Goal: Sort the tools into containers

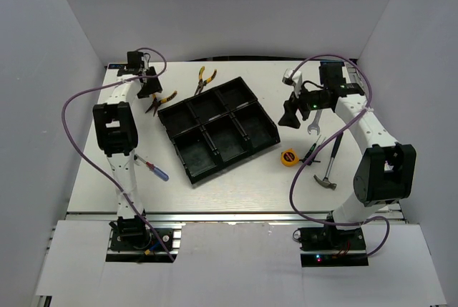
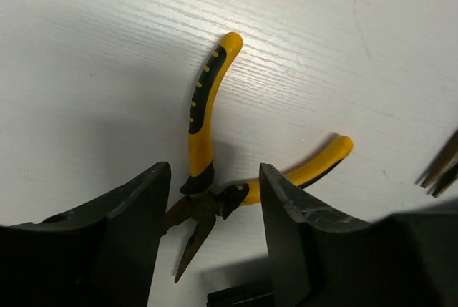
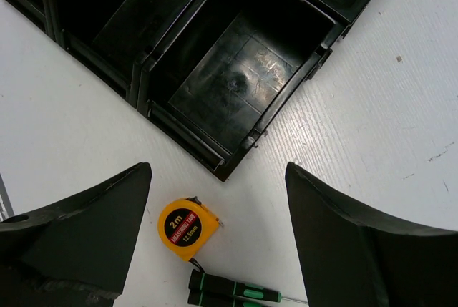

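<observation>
Tabletop [image 1: 236,196] w/ black 6-compt tray [image 1: 236,163], tools [image 1: 289,157] lying around it.

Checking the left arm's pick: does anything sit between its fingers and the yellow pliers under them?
Nothing visible does. The left gripper, open, straddles the pliers at their pivot on the table; the other pliers lie aside.

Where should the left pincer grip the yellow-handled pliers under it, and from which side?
Grip the yellow-handled pliers at the pivot, where the splayed handles converge into a narrow neck. Come straight down from above: they lie flat on the table, and the left pincer straddles that spot.
</observation>
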Tool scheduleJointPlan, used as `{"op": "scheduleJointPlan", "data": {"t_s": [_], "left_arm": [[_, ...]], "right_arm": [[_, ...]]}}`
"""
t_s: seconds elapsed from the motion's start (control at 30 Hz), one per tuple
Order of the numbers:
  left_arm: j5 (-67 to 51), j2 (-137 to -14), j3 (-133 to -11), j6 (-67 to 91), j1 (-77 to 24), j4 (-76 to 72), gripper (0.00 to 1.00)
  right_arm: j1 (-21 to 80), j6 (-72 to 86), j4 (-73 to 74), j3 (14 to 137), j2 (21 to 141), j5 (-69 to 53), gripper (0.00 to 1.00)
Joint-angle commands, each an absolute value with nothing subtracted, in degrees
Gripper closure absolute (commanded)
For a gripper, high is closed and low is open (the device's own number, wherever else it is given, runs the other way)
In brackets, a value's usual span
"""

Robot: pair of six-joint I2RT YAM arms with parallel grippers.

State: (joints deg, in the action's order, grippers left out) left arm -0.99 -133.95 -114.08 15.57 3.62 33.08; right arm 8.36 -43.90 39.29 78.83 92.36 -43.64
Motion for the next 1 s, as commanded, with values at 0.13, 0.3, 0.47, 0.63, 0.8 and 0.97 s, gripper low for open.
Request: {"op": "scheduleJointPlan", "data": {"t_s": [0.13,0.3,0.47,0.63,0.8,0.97], "left_arm": [[2.9,-137.54,-115.49,11.87,1.5,34.37,0.46],[5.09,-138.78,-114.79,11.78,1.32,34.37,0.57],[7.73,-138.25,-113.99,11.69,1.23,34.45,0.79],[9.23,-136.06,-115.13,12.39,1.41,34.63,0.98],[13.0,-132.28,-115.66,13.09,1.93,34.63,1.0],[15.9,-127.18,-116.37,14.59,2.81,34.54,1.0]], "right_arm": [[6.5,-42.89,39.37,79.28,92.99,-48.16,0.18],[6.24,-43.07,39.64,78.84,92.29,-48.43,0.18],[5.36,-42.98,39.55,77.78,90.97,-48.52,0.18],[4.92,-42.98,39.46,77.34,90.27,-49.22,0.18],[4.75,-43.42,39.55,76.38,89.39,-49.48,0.18],[4.48,-43.68,39.55,75.32,88.51,-50.36,0.18]]}}
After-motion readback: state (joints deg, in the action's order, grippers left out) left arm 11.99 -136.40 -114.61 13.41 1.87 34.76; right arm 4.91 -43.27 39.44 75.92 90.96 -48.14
